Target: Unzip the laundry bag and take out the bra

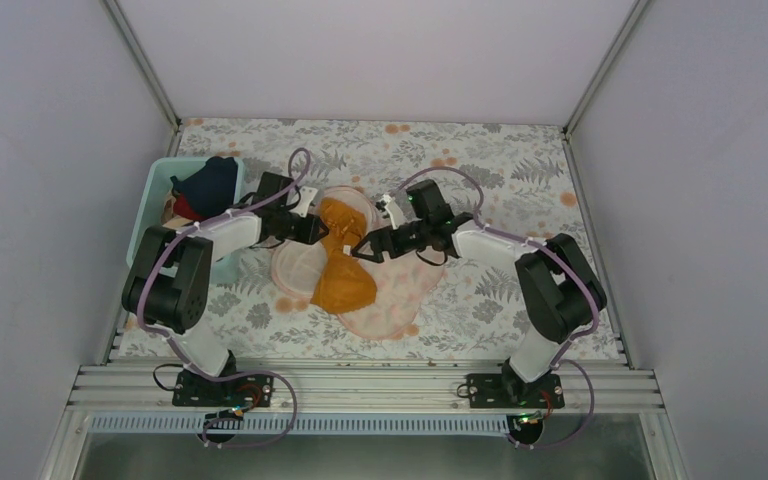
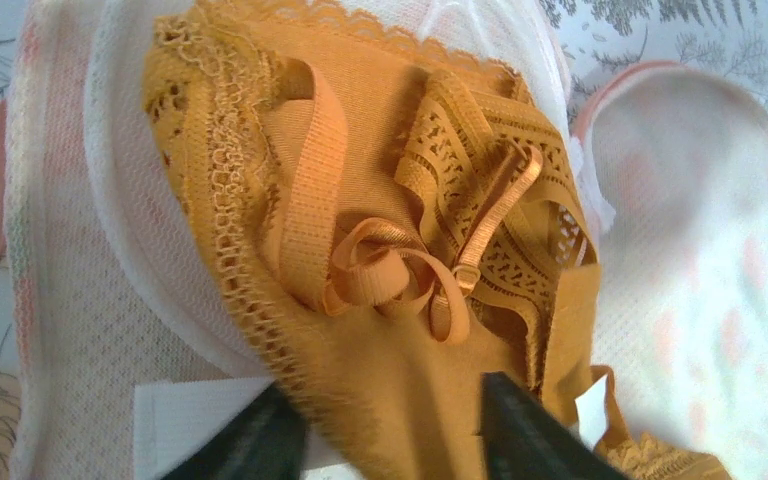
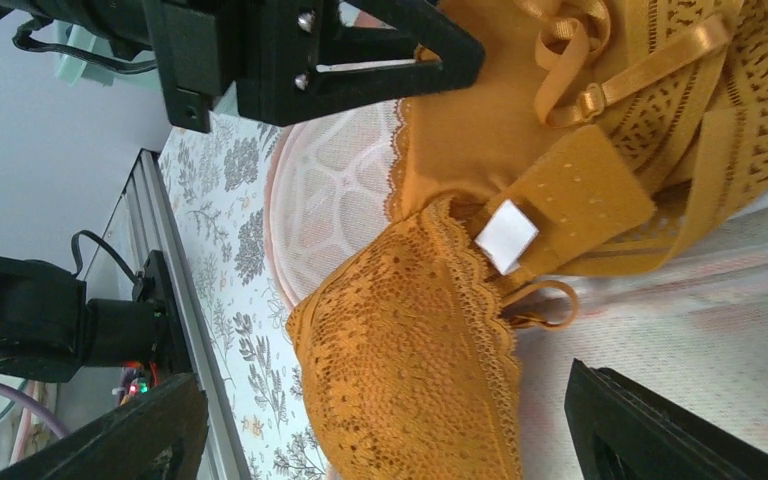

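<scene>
The laundry bag (image 1: 395, 300) lies spread open in the middle of the table, its pale quilted lining (image 2: 690, 250) facing up. The mustard bra (image 1: 343, 270) lies across it, straps and lace uppermost (image 2: 380, 150). My left gripper (image 1: 312, 228) is at the bra's far end, and its two dark fingers (image 2: 392, 430) are closing on a fold of the bra's plain fabric between them. My right gripper (image 1: 365, 247) hovers over the bra's right side, fingers wide apart (image 3: 390, 430), with the lace cup (image 3: 410, 350) below the gap and nothing gripped.
A teal bin (image 1: 155, 200) holding navy and red garments (image 1: 208, 185) stands at the left, close behind my left arm. The aluminium rail (image 1: 360, 385) runs along the near edge. White walls enclose the floral table on three sides.
</scene>
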`<action>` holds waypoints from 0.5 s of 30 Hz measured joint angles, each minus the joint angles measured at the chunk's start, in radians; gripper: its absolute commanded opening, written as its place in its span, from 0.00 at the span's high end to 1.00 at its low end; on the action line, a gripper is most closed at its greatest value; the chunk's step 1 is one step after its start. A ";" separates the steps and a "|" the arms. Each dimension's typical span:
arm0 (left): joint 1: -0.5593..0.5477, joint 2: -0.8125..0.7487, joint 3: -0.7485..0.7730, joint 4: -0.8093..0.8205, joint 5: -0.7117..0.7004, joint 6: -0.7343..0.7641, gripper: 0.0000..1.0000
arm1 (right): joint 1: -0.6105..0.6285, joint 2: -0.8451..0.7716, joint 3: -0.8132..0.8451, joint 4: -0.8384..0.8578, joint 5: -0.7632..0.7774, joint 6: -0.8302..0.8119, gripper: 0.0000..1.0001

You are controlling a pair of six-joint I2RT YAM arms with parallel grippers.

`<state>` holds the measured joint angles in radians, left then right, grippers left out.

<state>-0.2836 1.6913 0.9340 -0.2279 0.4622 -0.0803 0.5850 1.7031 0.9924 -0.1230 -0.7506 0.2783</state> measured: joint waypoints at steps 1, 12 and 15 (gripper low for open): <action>0.000 0.000 0.002 0.001 0.000 0.009 0.96 | -0.006 0.000 0.000 -0.002 0.000 -0.002 0.09; -0.060 -0.062 0.024 -0.016 -0.012 0.169 0.98 | -0.084 -0.029 0.055 -0.073 0.007 -0.153 0.06; -0.103 -0.122 0.024 -0.011 -0.005 0.253 0.98 | -0.126 -0.075 0.073 -0.076 0.014 -0.248 0.04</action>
<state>-0.3866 1.5688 0.9577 -0.2390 0.4572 0.1722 0.4595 1.6283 1.0657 -0.1989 -0.7368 0.0299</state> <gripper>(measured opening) 0.036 0.942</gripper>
